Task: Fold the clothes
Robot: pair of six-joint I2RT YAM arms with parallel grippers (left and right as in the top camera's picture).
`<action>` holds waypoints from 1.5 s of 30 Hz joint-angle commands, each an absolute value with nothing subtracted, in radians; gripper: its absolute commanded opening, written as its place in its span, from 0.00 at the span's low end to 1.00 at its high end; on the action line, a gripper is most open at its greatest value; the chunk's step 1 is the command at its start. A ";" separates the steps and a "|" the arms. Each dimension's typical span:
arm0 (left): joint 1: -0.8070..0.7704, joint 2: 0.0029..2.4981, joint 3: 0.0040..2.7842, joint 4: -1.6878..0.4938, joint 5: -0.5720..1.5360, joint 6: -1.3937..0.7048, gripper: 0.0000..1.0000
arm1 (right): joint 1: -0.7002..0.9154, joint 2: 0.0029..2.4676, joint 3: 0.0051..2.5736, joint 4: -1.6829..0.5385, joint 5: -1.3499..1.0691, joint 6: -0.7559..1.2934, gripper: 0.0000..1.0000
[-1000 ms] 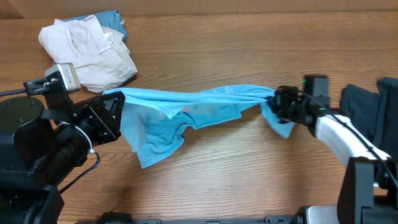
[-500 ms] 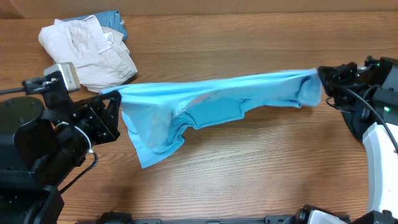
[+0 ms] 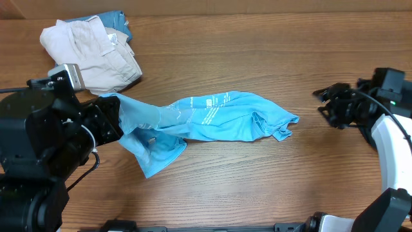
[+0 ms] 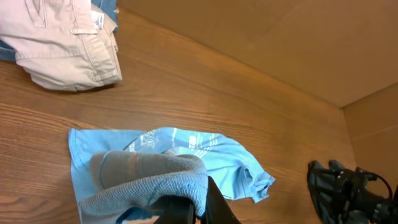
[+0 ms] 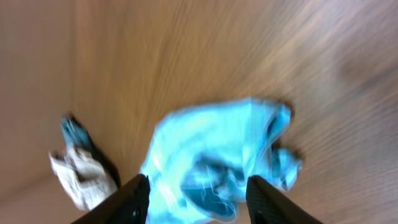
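Observation:
The clothes, a light sky-blue T-shirt (image 3: 212,116) with white lettering, lie stretched across the middle of the table. My left gripper (image 3: 113,122) is shut on the shirt's left end. In the left wrist view the ribbed collar (image 4: 149,180) drapes over the left gripper (image 4: 200,202), with the rest of the shirt (image 4: 199,152) spread beyond it. My right gripper (image 3: 328,106) stands open to the right of the shirt's crumpled right end (image 3: 283,122), apart from it. The blurred right wrist view shows the shirt (image 5: 217,149) beyond the empty, spread right gripper (image 5: 200,190).
A beige garment (image 3: 93,51) lies in a heap at the back left, with a denim-blue one (image 3: 119,22) under it. It also shows in the left wrist view as the beige heap (image 4: 62,43). A brown cardboard wall (image 4: 280,43) stands behind the table.
My right gripper has opened and let go of the shirt's right end. The stretched shirt has dropped onto the table. The right arm has drawn back slightly to the right.

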State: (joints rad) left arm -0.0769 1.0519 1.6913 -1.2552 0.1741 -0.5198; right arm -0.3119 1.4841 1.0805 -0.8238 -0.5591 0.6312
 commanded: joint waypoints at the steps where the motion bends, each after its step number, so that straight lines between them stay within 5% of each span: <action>1: -0.073 1.064 1.720 -1.254 0.157 -0.501 0.05 | -0.241 1.480 1.100 -0.947 -0.623 0.433 0.53; 5: -0.073 1.066 1.720 -1.254 0.157 -0.501 0.06 | -0.138 1.471 1.069 -1.071 -0.595 0.369 0.53; 16: -0.073 1.066 1.720 -1.257 0.160 -0.506 0.07 | 0.007 1.484 0.818 -0.727 -0.581 0.522 0.68; 23: -0.073 1.066 1.720 -1.271 0.162 -0.505 0.07 | 0.038 1.570 0.818 -0.616 -0.515 0.691 0.67; 31: -0.073 1.066 1.720 -1.271 0.161 -0.505 0.07 | 0.115 1.584 0.818 -0.572 -0.471 0.773 0.50; 35: -0.073 1.066 1.720 -1.272 0.161 -0.505 0.07 | 0.117 1.584 0.818 -0.573 -0.459 0.775 0.22; 36: -0.073 1.066 1.720 -1.272 0.161 -0.505 0.07 | 0.117 1.584 0.818 -0.573 -0.460 0.775 0.06; 45: -0.073 1.051 1.721 -1.201 0.234 -0.513 0.04 | 0.117 1.441 0.896 -0.578 -0.482 0.756 0.04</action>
State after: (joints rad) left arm -0.0769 1.0672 1.6917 -1.2400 0.1783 -0.5201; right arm 0.1131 1.5600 0.8268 -0.5739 -0.4694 0.7654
